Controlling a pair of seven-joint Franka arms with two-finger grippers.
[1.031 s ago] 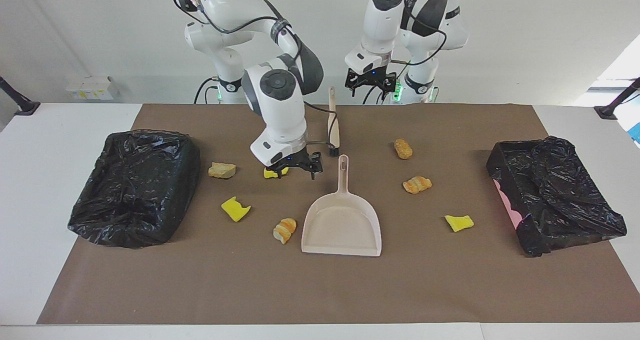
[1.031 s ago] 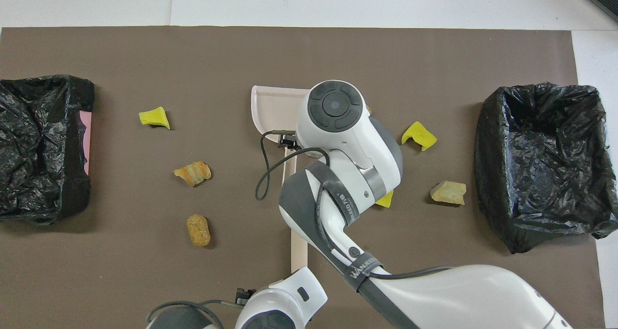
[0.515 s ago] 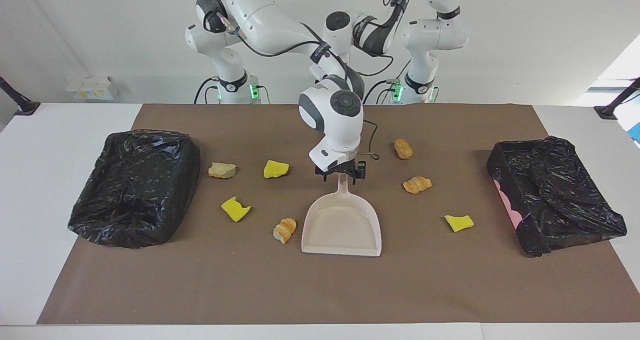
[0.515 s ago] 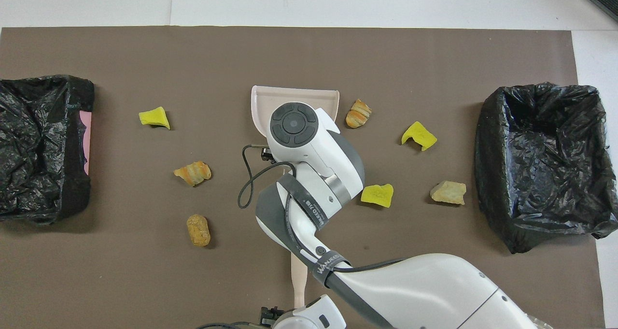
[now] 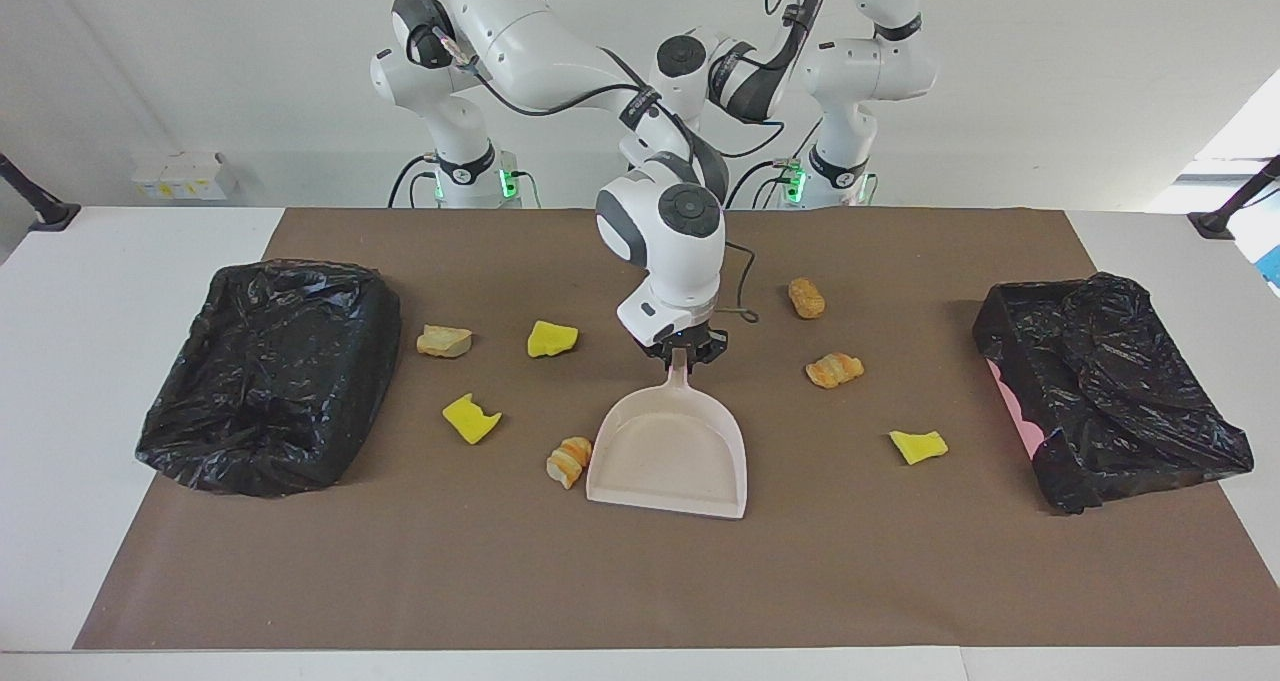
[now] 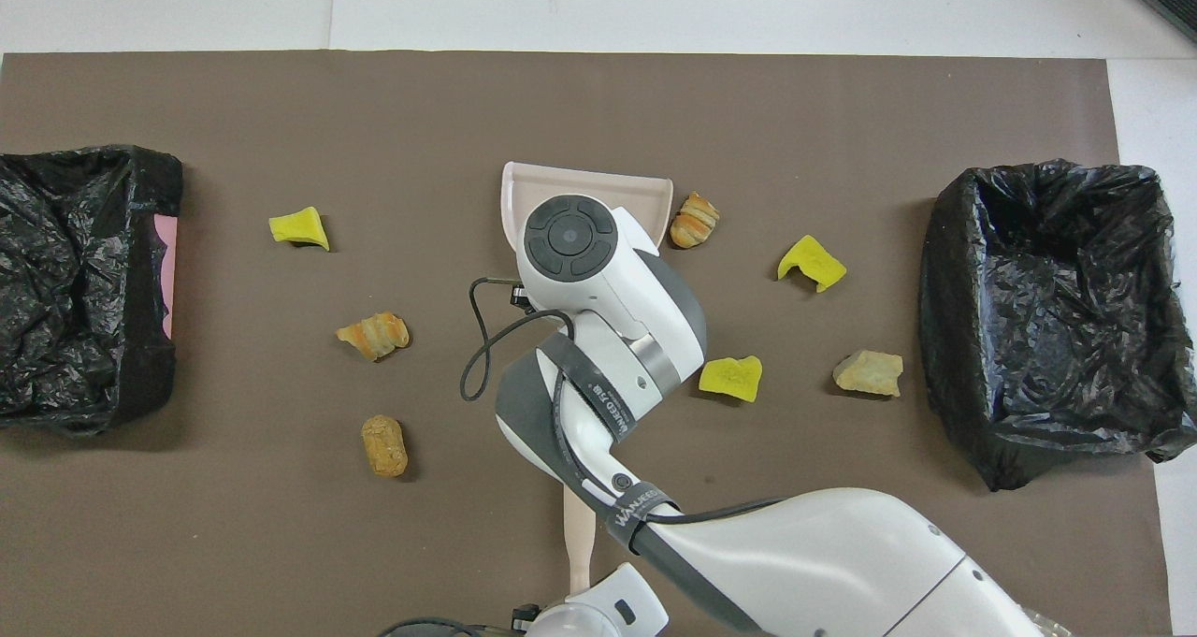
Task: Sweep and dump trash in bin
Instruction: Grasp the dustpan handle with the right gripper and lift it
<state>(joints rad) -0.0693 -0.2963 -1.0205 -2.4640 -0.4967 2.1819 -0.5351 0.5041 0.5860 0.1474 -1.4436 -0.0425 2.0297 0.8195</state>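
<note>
Mid-frame, the right gripper (image 5: 681,353) clamps the dustpan (image 5: 668,456) handle. Trash (image 5: 471,418) lies scattered around it on the surface: light, spongy scraps, probably skittish, better brushed than pinched. At the bottom edge, the left gripper (image 6: 524,615) is by the brush (image 6: 580,534), grip impossible to tell.

We recorded bright, even, sharp views; the crinkled black plastic bin liner (image 5: 270,371) glinted; shadows stayed short and soft.

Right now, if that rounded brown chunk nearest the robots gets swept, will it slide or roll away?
The rounded chunk looks stubby and barrel-shaped, so it will probably roll or veer rather than slide straight. It resembles bread, so it is likely light and easily knocked off course. The brown mat looks flat and matte, which may slow it slightly.
</note>
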